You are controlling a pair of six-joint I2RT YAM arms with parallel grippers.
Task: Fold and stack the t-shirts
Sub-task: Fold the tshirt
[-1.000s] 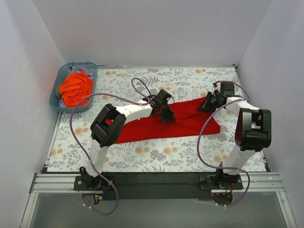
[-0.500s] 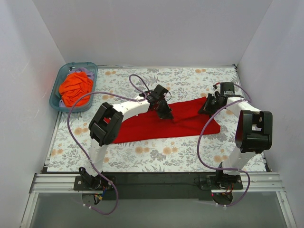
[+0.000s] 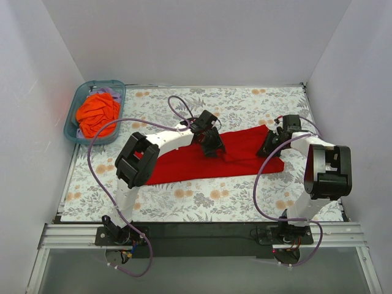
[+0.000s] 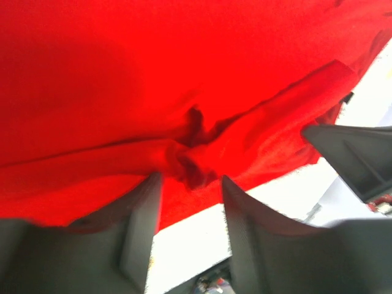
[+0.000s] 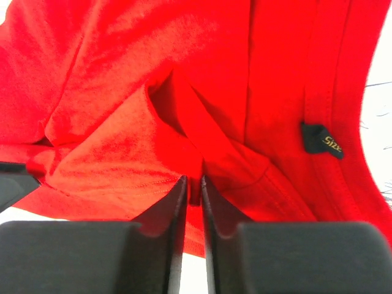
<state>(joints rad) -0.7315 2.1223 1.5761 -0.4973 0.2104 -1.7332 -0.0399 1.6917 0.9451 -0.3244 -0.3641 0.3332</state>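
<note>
The red t-shirt (image 3: 202,164) lies folded into a long band across the middle of the flowered table (image 3: 245,104). My left gripper (image 3: 211,146) sits low over its middle. In the left wrist view the left gripper (image 4: 191,179) is open, a bunched wrinkle of the red t-shirt (image 4: 153,79) lying just past its tips. My right gripper (image 3: 268,147) is at the band's right end. There the right gripper (image 5: 193,179) pinches a thin fold of the red t-shirt (image 5: 122,92). The orange t-shirt (image 3: 98,113) lies crumpled in the bin.
A teal bin (image 3: 104,82) stands at the far left corner of the table. White walls close in the table on three sides. A black size label (image 5: 321,141) shows at the red shirt's collar. Purple cables loop over both arms.
The left jaws have parted and let go of the red cloth. Both grippers shifted slightly; the right one came a little nearer and lower, and its jaws have eased slightly.
</note>
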